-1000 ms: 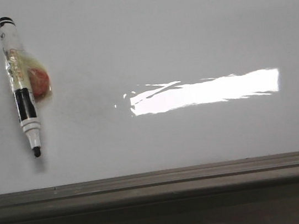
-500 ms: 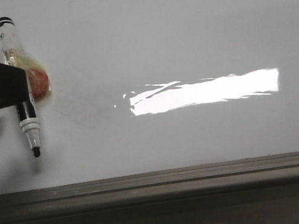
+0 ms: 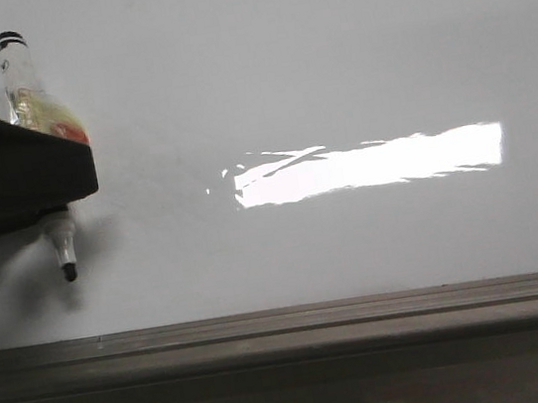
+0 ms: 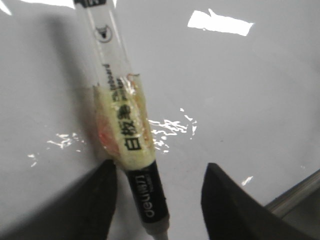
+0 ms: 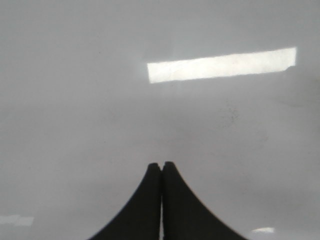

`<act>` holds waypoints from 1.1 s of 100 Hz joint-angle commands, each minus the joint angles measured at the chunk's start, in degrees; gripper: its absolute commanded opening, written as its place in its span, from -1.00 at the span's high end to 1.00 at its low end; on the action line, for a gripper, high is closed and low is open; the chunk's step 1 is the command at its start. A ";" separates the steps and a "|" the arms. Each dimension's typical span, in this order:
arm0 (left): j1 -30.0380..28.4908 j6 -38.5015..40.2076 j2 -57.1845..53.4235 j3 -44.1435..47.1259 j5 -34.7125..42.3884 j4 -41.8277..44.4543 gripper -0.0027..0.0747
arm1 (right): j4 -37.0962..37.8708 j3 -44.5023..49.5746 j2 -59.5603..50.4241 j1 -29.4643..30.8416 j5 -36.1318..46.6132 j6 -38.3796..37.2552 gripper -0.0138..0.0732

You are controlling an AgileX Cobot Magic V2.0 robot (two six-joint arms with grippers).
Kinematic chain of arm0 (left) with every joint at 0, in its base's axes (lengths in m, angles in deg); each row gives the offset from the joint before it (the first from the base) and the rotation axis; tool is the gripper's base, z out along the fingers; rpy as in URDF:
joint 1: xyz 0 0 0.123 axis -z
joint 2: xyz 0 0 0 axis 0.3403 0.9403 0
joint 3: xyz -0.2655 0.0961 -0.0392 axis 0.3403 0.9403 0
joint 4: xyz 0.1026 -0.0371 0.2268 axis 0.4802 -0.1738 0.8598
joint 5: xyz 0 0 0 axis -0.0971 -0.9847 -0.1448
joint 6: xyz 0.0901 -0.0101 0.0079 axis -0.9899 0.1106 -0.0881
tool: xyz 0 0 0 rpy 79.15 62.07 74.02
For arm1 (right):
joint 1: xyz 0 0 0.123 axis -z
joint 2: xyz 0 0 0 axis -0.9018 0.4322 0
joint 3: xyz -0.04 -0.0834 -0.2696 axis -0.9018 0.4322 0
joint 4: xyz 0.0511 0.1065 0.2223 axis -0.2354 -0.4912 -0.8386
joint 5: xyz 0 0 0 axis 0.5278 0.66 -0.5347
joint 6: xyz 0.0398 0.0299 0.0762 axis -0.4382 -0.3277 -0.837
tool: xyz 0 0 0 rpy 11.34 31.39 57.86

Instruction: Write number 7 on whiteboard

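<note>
Matte black left claw (image 4: 157,200) with broad fingers (image 4: 235,207), right claw (image 5: 161,167) tapering, curved black fingers

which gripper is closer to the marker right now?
Left. The left gripper is open with its fingers either side of the marker, not yet closed on it. The right gripper is shut over bare whiteboard, no marker in its view.

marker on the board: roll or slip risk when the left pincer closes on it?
The marker looks round and glossy, so it may roll on the slick whiteboard. Its taped yellow wad should limit rolling. Left pincer straddles it open; probably rigid and light.
</note>
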 commanded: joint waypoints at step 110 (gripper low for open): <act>1.35 0.51 -5.15 -8.19 -13.63 38.87 0.98 | -0.68 -26.17 40.51 -51.43 3.85 7.55 -0.02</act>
